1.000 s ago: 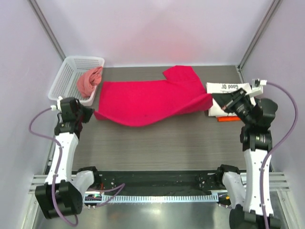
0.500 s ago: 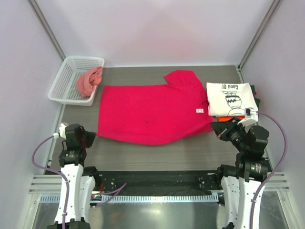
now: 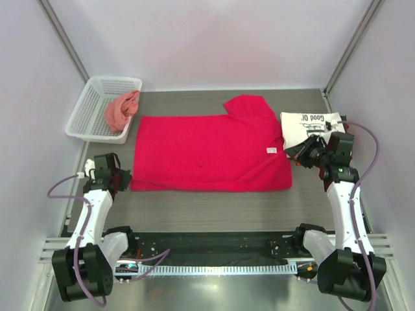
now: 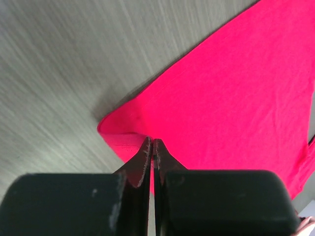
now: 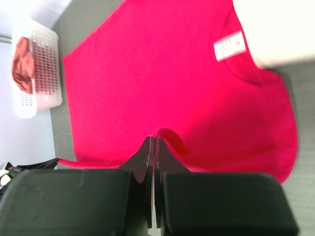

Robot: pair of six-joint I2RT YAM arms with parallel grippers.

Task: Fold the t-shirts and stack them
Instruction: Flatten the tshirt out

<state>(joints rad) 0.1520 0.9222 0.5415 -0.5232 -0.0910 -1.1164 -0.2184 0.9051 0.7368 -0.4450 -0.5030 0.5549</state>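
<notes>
The large crimson-red t-shirt (image 3: 207, 152) lies across the middle of the table, its near edge held up by both grippers, with its white label (image 3: 271, 150) near the right end. My left gripper (image 3: 124, 176) is at its near left corner. In the left wrist view it (image 4: 153, 141) is shut on that corner of the red shirt (image 4: 236, 88). My right gripper (image 3: 293, 155) is at the shirt's right edge. In the right wrist view it (image 5: 154, 139) is shut on a raised fold of the red cloth (image 5: 162, 73). The folded white t-shirt with black print (image 3: 312, 126) lies at the right, partly behind my right arm.
A white plastic basket (image 3: 113, 80) stands at the back left with a crumpled salmon-orange shirt (image 3: 121, 110) in it; it also shows in the right wrist view (image 5: 42, 73). Walls and metal posts close in the back and sides. Bare grey table lies in front of the red shirt.
The red shirt was hanging stretched between both grippers; it has been drawn toward the near side and is still partly held up between them. Both grippers have come down toward the table at its ends.
</notes>
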